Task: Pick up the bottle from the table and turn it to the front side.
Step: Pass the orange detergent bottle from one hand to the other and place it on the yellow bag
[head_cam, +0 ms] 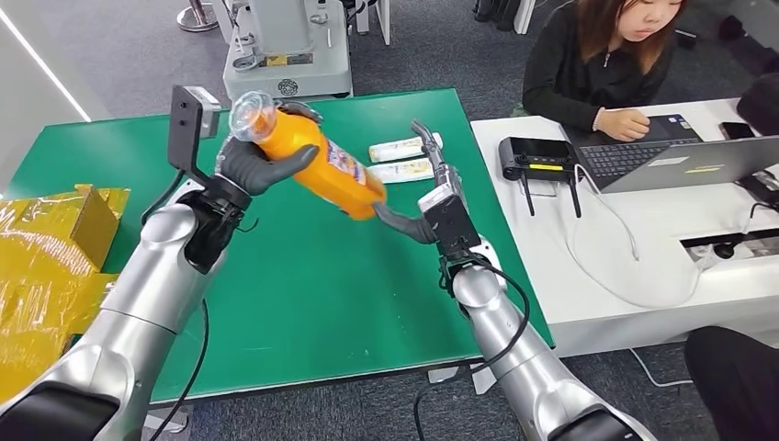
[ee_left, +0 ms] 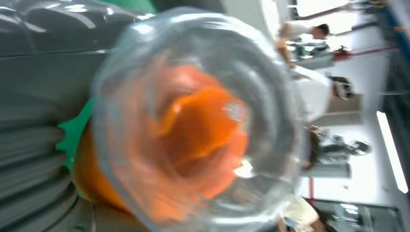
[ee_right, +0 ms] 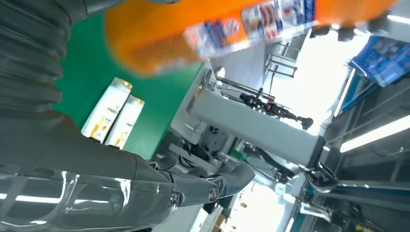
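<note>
Pickup done: my left hand (head_cam: pixel 253 165) is gripping the bottle (head_cam: pixel 317 161) mid-frame, tilted, off the table (head_cam: pixel 303 294). My right hand (head_cam: pixel 432 197) is hanging open at its base; front-turn prob. unfinished.

The head view looks forward and down over the green table (head_cam: pixel 303 303). Both wrist views sit very near the orange bottle (head_cam: pixel 317 156), which all three views share.

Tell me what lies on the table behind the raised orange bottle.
Two white tubes lie side by side on the green table behind the bottle. The bottle and right hand cover their near ends.
</note>
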{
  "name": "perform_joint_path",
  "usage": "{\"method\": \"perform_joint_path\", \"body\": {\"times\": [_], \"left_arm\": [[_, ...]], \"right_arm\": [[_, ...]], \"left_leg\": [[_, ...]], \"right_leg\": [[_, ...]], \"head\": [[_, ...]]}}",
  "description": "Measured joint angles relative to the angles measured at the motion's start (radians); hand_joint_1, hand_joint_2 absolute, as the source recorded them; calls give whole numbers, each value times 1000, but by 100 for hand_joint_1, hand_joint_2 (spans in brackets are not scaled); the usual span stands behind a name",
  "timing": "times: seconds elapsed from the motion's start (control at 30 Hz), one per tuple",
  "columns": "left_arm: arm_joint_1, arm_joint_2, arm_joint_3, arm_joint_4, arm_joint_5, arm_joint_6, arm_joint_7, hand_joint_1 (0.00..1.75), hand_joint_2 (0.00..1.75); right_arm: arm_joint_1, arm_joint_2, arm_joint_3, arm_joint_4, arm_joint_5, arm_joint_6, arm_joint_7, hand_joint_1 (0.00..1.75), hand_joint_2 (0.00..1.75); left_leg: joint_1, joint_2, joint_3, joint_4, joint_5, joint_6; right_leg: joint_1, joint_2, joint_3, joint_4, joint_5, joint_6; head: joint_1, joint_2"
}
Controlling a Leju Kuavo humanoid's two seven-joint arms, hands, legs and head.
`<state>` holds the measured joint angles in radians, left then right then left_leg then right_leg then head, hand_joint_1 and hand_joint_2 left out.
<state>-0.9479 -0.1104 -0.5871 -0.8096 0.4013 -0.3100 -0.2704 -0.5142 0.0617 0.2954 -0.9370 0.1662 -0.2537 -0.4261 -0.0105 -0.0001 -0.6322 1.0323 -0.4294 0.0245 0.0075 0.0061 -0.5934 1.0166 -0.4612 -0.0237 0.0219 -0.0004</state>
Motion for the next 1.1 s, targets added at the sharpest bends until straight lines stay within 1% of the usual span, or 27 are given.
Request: {"method": "perform_joint_path", "body": {"times": [0.17,0.27,0.33,0.53,0.63,0.67,0.77,0.87,1.0,1.1], "left_arm": [[-40,66,73,56,60,-30,6,175,175],[-40,84,95,77,69,-41,-2,175,175],[-39,92,100,86,50,-29,-19,175,175],[-43,136,100,87,-105,76,-85,175,175],[-63,175,86,85,-303,187,-126,175,175],[-75,191,79,86,-358,210,-135,175,175],[-115,237,70,87,-455,241,-152,175,175],[-140,276,66,88,-552,301,-167,175,175],[-145,321,56,88,-691,407,-182,175,175],[-145,346,51,88,-749,444,-190,175,175]], "right_arm": [[45,-29,0,-67,-28,-6,-35,0,175],[54,-41,0,-72,-49,-9,-54,0,175],[59,-47,1,-72,-61,-10,-64,0,175],[80,-62,4,-75,-80,-16,-78,0,175],[88,-66,6,-77,-90,-23,-82,0,175],[92,-68,7,-78,-92,-25,-85,0,175],[107,-72,7,-84,-102,-32,-94,0,175],[122,-76,7,-94,-103,-39,-98,0,175],[147,-78,7,-114,-97,-42,-99,0,175],[163,-79,7,-126,-87,-42,-99,0,175]], "left_leg": [[0,-1,0,0,0,0],[0,-1,0,0,0,0],[0,-1,-1,0,0,0],[-1,0,-1,0,0,0],[0,0,-1,0,1,0],[0,0,-1,0,1,-1],[0,1,-1,0,1,-1],[0,1,-1,0,1,-1],[0,1,-1,-1,1,-1],[0,1,-1,-1,1,-1]], "right_leg": [[0,-1,-1,0,0,0],[0,-1,-1,1,0,0],[0,-1,-1,1,0,0],[0,-1,-1,0,0,0],[0,-1,-1,1,0,0],[0,0,-1,1,0,0],[0,0,-2,1,0,-1],[0,0,-2,1,0,-1],[0,0,-2,1,0,-1],[0,0,-2,1,0,-1]], "head": [[0,0],[0,0],[0,0],[0,0],[0,0],[0,0],[0,0],[0,0],[0,0],[0,0]]}}
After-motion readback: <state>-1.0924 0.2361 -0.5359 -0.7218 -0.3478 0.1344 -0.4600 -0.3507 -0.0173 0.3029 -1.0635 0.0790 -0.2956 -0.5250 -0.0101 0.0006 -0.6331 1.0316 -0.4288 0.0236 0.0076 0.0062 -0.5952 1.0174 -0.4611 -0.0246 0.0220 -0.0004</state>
